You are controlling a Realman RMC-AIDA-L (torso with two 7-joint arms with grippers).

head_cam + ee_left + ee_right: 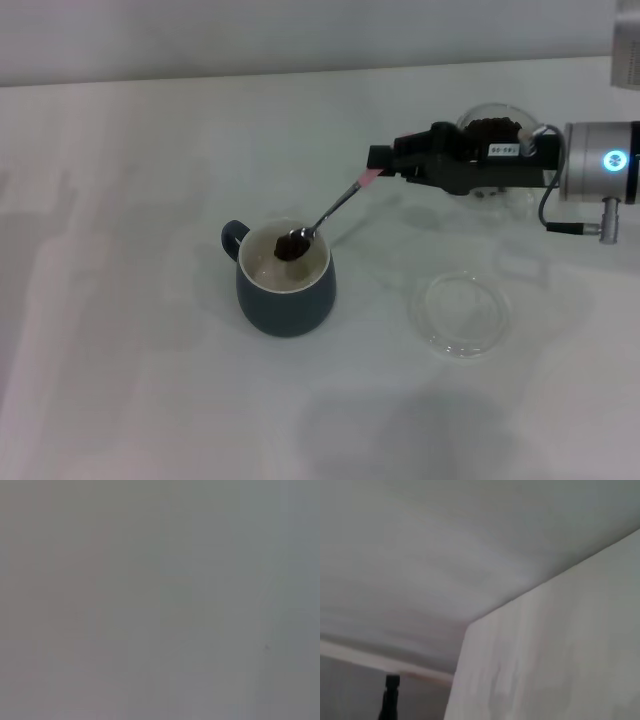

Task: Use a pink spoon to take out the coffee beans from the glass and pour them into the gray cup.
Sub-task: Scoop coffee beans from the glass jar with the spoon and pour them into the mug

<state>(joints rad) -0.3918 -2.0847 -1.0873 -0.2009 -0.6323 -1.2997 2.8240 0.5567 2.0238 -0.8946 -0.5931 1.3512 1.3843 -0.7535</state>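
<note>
In the head view my right gripper (381,160) is shut on the pink handle of the pink spoon (335,208). The spoon slants down to the left, and its metal bowl holds a heap of coffee beans (292,245) just above the mouth of the gray cup (285,285). The cup stands on the white table with its handle to the far left. The glass (497,130) with more dark beans stands behind the right gripper, partly hidden by it. The left gripper is out of view.
A flat clear glass saucer (462,315) lies on the table to the right of the cup. The left wrist view shows only a blank grey surface. The right wrist view shows a wall and the white table.
</note>
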